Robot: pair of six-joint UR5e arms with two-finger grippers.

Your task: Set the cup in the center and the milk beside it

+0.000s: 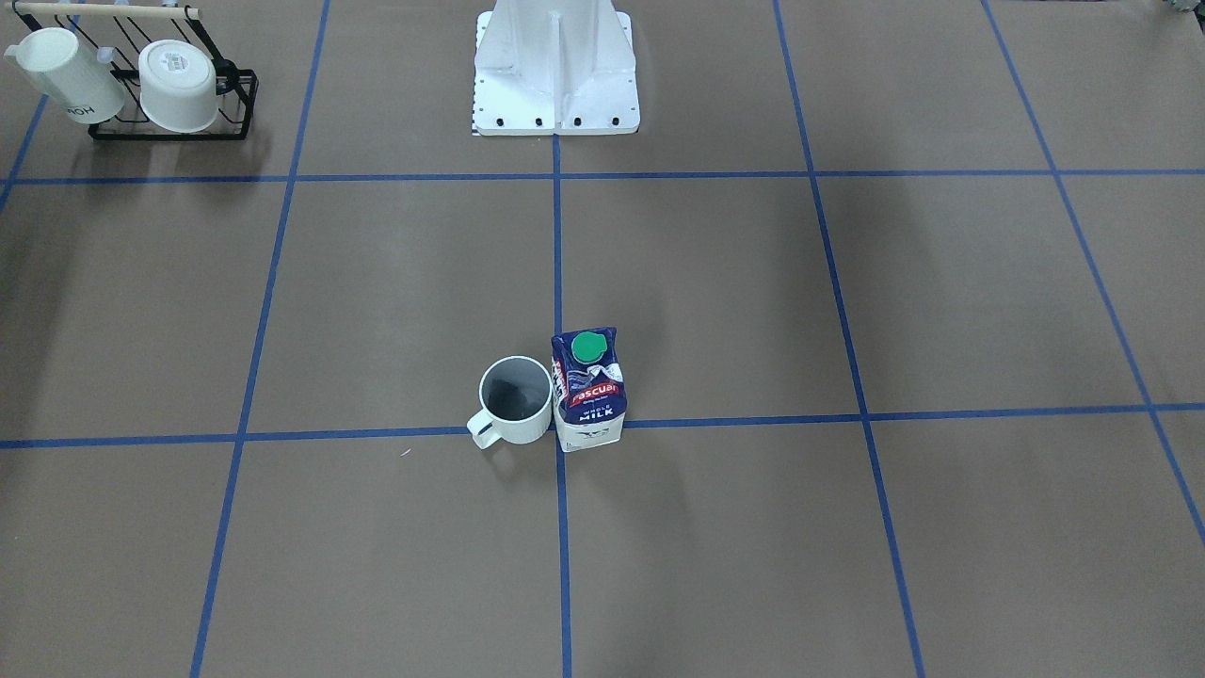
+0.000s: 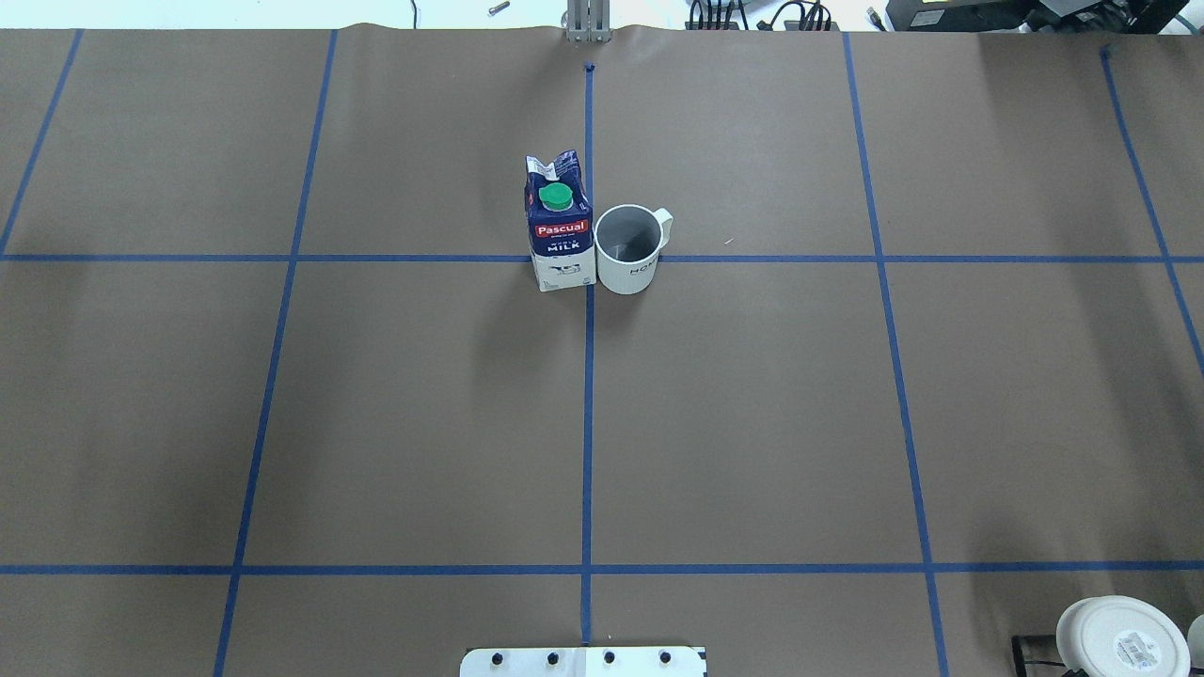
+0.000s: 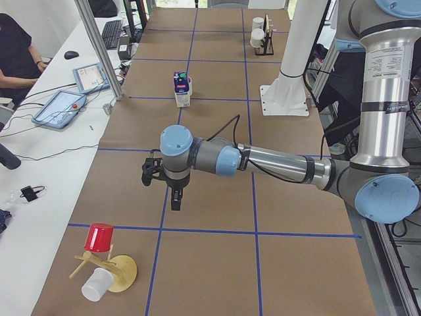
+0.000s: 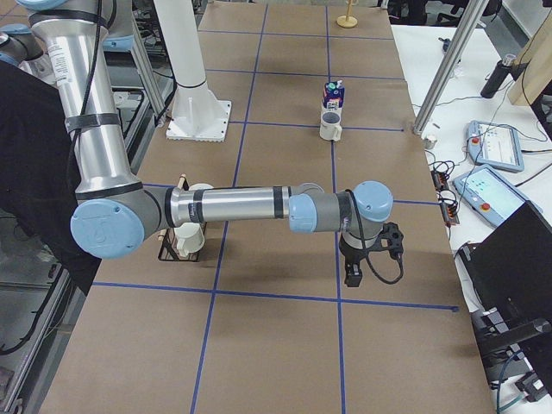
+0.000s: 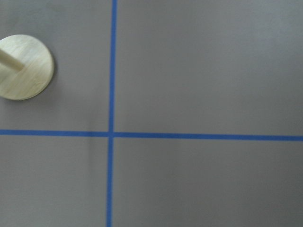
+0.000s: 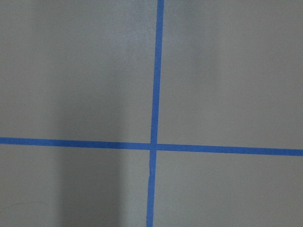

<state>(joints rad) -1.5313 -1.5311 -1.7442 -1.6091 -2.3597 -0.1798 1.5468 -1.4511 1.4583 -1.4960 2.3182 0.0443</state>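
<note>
The cup stands upright with its handle away from the milk, touching or almost touching it. Both sit at the center, where their bases cover the crossing of the blue tape lines. They show the same way in the overhead view, the cup on the right and the milk on the left. My left gripper and right gripper hang over bare table far from both; I cannot tell whether they are open or shut. The right wrist view shows only tape lines; the left also shows the round wooden base of the stand.
A black wire rack with two white upturned cups stands at the robot's right. A wooden stand with a red cup lies at the table's left end; its base shows in the left wrist view. The white robot base is behind the center.
</note>
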